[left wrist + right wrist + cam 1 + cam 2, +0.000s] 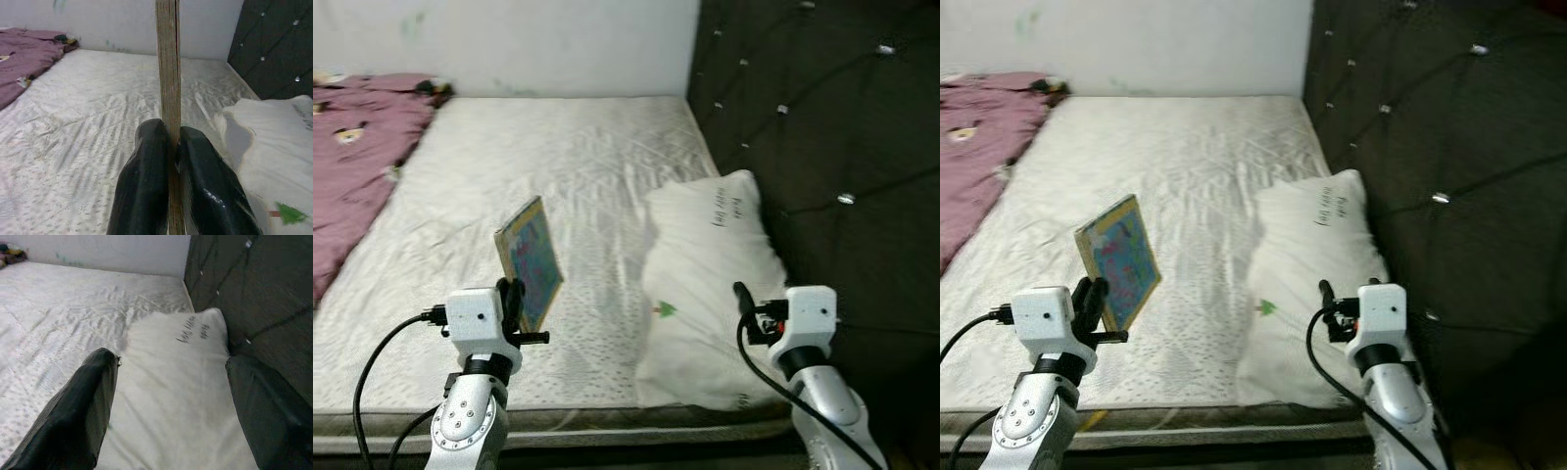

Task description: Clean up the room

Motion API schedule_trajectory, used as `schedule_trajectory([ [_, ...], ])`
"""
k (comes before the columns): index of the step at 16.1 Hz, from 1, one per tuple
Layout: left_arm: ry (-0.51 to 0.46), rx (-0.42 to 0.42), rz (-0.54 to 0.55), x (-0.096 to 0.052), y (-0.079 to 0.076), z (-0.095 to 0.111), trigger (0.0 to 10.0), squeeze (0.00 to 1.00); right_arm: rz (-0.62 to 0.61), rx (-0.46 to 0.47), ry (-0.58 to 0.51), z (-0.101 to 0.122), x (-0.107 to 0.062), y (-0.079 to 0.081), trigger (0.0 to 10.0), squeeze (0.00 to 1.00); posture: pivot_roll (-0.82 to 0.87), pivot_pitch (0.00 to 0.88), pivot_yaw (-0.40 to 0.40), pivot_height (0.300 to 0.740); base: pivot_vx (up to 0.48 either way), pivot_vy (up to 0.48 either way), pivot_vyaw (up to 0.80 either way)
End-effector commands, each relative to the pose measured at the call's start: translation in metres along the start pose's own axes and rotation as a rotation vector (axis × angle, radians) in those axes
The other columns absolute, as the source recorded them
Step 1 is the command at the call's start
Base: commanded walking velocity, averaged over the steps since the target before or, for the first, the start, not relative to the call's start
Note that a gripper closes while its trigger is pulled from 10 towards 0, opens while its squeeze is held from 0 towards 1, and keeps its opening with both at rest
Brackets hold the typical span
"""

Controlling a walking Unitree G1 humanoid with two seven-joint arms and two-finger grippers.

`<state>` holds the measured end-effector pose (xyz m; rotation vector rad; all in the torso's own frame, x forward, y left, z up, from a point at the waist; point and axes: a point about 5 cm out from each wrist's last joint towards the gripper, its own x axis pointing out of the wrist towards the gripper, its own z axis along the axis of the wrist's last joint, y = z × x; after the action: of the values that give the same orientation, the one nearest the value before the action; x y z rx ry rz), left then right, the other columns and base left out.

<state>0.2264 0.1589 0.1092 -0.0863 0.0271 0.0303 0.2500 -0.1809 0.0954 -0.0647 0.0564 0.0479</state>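
A thin board book (531, 258) with a blue and pink picture on its cover stands tilted above the near part of the mattress. My left gripper (514, 305) is shut on its lower edge; in the left wrist view both black fingers (146, 186) press against the book's brown edge (169, 88). A white pillow (710, 279) with dark writing lies against the headboard on the right. Over the pillow's near end my right gripper (171, 406) stands open with nothing between its fingers.
The white mattress (529, 166) fills the middle of the view. A mauve blanket (352, 147) lies crumpled at its far left. A dark tufted headboard (822, 127) stands along the right, and a white wall (509, 39) runs behind.
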Motion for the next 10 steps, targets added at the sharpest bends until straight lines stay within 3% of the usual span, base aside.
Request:
schedule_trajectory([
  [1,-0.024,0.010,0.013,0.0013,0.0054,0.0063,10.0,0.00,0.009,0.018,-0.003,0.0006,0.0009,0.0040,10.0,0.00,0.03,0.054,0.028,0.740,0.000,0.480,0.00],
  [3,-0.026,0.010,0.012,0.0021,0.0055,0.0069,10.0,0.00,0.011,0.018,-0.004,0.0012,0.0018,0.0048,10.0,0.00,0.04,0.052,0.030,0.740,0.000,0.480,0.00],
  [10,-0.032,0.001,0.019,0.0033,0.0062,0.0076,10.0,0.00,0.013,0.012,0.000,0.0009,0.0037,0.0049,10.0,0.00,0.03,0.054,0.030,0.740,0.000,0.000,0.00],
])
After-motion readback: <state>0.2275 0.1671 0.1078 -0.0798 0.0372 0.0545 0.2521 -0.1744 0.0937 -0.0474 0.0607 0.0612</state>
